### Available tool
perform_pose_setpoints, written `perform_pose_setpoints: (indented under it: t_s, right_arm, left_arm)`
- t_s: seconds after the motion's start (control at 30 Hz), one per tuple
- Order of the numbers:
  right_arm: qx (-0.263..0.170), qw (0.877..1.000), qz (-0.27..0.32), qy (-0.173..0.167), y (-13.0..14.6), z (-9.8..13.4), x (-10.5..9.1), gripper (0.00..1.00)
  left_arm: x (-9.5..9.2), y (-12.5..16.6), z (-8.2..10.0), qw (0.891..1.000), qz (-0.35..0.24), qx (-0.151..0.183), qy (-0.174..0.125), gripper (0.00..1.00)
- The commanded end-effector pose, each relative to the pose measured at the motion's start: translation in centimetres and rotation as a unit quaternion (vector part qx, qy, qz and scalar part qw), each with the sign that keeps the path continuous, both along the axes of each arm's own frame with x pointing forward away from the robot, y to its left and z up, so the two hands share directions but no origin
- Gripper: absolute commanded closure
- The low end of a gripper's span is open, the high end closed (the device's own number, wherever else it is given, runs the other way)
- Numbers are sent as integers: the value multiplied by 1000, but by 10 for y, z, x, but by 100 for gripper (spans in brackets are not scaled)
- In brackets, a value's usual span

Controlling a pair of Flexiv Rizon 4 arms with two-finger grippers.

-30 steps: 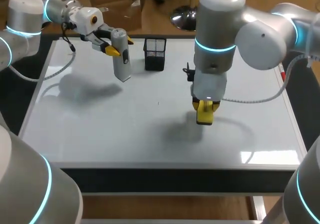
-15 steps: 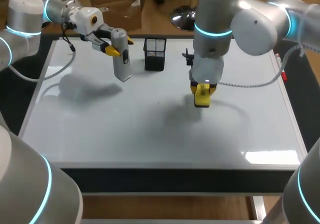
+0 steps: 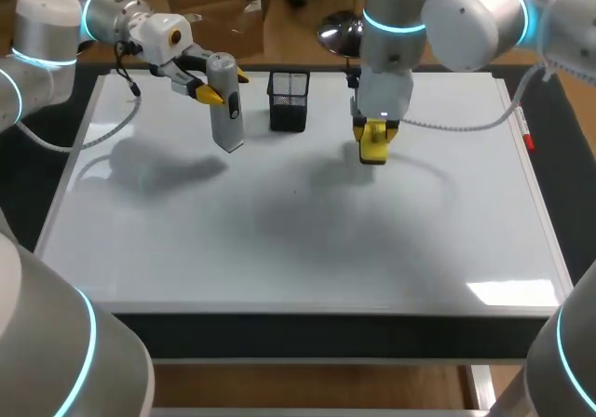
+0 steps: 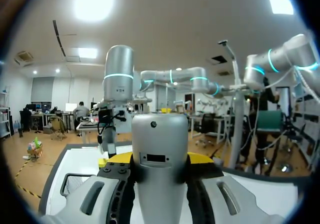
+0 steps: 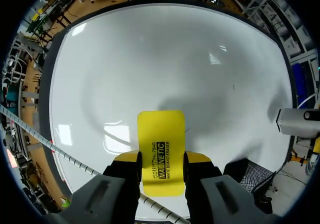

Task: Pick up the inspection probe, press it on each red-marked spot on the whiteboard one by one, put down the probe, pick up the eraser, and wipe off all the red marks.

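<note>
**Both Grippers Full Over Glossy Whiteboard**

The left gripper [image 3: 223, 84] clenched a smooth grey cylindrical probe [image 3: 226, 124], upright at ten o'clock on the whiteboard [image 3: 279, 249]. The right gripper [image 5: 161, 158] grasped a flat, round-cornered yellow eraser [image 5: 161, 129] near one o'clock. A black mesh cup [image 3: 288, 100] stood at twelve.

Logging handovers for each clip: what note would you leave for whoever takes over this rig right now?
The left gripper is shut on the inspection probe, held upright over the whiteboard at its back left, beside the mesh basket.
The right gripper is shut on the yellow eraser, at the board's back middle, on the basket's other side.
Done: no red marks show on the board, so the wiping looks finished.
Left: set down the probe and the eraser.
</note>
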State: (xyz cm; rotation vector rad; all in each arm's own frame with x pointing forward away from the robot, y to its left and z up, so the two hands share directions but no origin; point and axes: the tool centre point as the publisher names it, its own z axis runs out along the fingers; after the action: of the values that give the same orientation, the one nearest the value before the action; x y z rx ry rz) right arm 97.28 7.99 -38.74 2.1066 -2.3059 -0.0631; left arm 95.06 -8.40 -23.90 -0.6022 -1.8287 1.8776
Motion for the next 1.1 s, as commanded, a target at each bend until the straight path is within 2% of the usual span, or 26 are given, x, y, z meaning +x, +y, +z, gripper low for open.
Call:
perform_pose_setpoints:
  t_s: [0.03,0.27,0.43,1.1]
  right_arm:
    - [-4,999,3,36,6,-7,34,100]
    - [1,999,9,41,6,-12,61,100]
    - [-12,999,12,44,6,-19,73,100]
    - [-23,999,9,32,14,-30,98,100]
  left_arm:
    - [2,0,1,1000,-2,1,0,100]
    - [2,0,1,1000,-2,1,0,100]
    - [2,0,1,1000,-2,1,0,100]
    - [2,0,1,1000,-2,1,0,100]
